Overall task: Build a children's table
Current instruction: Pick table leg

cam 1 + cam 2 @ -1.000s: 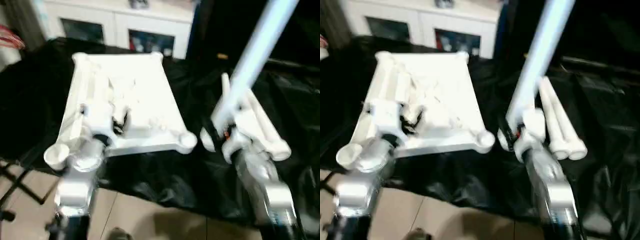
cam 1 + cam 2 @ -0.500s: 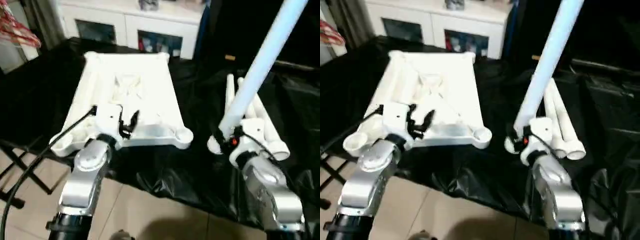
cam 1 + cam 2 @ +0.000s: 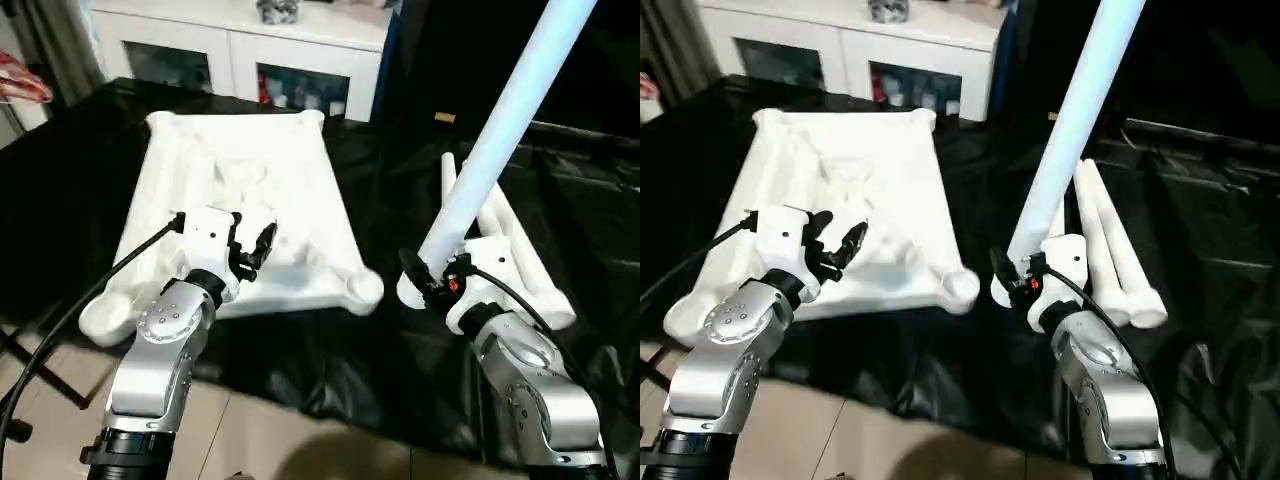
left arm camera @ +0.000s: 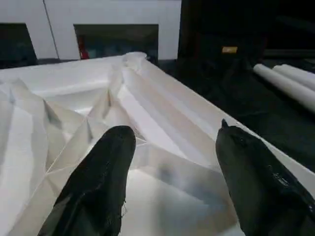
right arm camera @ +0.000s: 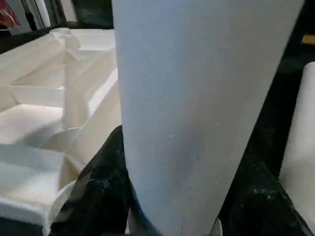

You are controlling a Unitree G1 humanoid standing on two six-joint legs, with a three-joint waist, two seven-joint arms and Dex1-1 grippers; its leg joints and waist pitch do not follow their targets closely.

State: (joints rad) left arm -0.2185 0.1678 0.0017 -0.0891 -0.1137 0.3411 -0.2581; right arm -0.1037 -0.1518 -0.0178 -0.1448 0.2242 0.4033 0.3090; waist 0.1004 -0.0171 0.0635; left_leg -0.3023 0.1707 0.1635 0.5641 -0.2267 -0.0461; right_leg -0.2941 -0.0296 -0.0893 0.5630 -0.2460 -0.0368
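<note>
The table top (image 3: 240,210) is found lying upside down on the black sheet (image 3: 330,350), its ribbed underside facing up and a round socket (image 3: 362,287) exposed at the near right corner; the near left corner overhangs the sheet's front edge. One white leg (image 3: 505,120) is held by the right gripper (image 3: 425,278), whose black fingers are clenched round the leg's thick lower end, the shaft rising steeply up. The spare legs (image 3: 520,255) are seen lying together on the sheet just beyond that gripper; their number cannot be counted with confidence. The left gripper (image 3: 255,245) is held above the near edge of the top with its fingers (image 4: 93,182) spread and nothing between them. The leg is judged to be a light, stiff, hollow tube with a smooth and probably slippery surface; because of its length, a grip at the thick end is considered sound for guiding that end into a socket, though the far tip may be expected to swing. The top is judged light yet rigid, and liable to slide on the glossy sheet when pressed. It is advised that the top be steadied at a rib or at its near rim, close to the socket being filled.
</note>
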